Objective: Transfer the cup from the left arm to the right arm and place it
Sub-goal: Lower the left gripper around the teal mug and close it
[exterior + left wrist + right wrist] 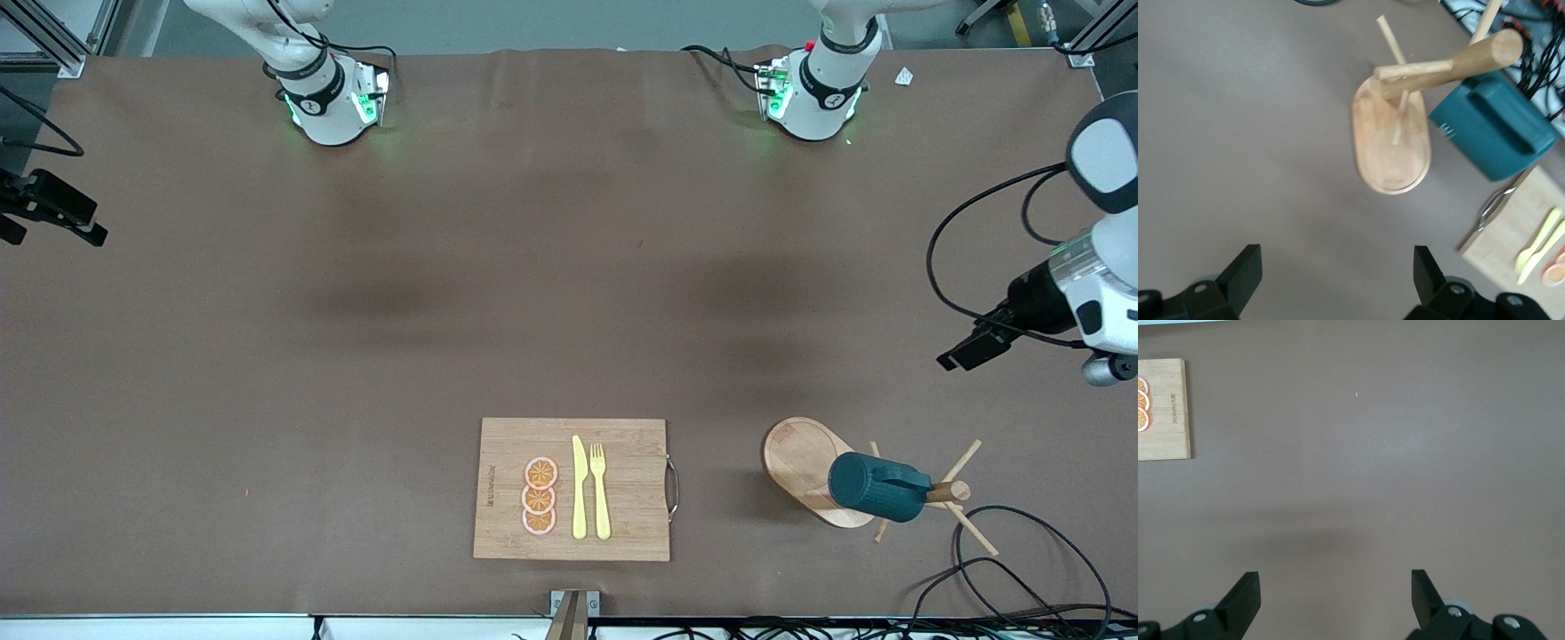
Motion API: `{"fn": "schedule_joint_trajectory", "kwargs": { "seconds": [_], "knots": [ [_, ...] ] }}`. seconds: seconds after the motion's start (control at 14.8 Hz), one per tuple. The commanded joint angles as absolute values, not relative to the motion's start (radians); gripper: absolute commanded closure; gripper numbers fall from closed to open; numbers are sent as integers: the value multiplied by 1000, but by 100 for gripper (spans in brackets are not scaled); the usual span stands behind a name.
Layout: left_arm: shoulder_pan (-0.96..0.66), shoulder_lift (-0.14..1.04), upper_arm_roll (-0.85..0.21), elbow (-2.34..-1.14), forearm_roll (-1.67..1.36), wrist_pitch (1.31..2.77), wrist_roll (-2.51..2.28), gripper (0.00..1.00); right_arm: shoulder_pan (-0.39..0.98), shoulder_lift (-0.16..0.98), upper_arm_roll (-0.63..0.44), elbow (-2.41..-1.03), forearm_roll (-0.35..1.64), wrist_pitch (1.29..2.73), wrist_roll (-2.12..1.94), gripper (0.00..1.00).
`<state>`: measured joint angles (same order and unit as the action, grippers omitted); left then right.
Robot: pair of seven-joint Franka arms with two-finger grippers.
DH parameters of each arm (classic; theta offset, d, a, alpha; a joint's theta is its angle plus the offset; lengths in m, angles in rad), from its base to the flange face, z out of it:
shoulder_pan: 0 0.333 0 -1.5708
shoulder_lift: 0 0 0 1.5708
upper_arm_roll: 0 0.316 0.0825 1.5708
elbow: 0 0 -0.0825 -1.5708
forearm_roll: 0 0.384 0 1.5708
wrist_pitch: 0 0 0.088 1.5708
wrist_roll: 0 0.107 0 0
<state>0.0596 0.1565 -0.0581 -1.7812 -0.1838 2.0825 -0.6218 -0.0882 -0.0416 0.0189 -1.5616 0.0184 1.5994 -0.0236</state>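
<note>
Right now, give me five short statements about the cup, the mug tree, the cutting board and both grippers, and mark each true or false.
1. The cup hangs on a peg of the wooden mug tree. True.
2. The left gripper is shut on the cup. False: it is open and empty, above the mug tree.
3. The cutting board carries a yellow knife, yellow fork and three orange slices. True.
4. The cup stands on the cutting board. False: it hangs on the tree.
5. The right gripper is open over bare table. True.

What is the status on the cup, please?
Left pincer open, over bare table by rack. Right pincer open, waiting. Cup hanging on rack peg, untouched.
</note>
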Motion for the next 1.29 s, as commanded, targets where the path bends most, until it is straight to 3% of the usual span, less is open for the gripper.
{"fn": "schedule_joint_trajectory", "kwargs": {
  "seconds": [0.0, 0.41, 0.68, 1.22],
  "knots": [
    [57, 164, -86, -1812, -212, 2180, -713, 0, -95, -54, 25, -1568, 11, 1600, -32, 0],
    [41, 293, -118, -1700, -317, 2364, -782, 0, -95, -52, 25, -1565, 11, 1600, -35, 0],
    [41, 414, -118, -1556, -321, 2365, -819, 0, -95, -52, 25, -1566, 11, 1600, -35, 0],
    [51, 523, -117, -1447, -469, 2362, -943, 0, -95, -52, 25, -1566, 11, 1603, -32, 0]
  ]
}}
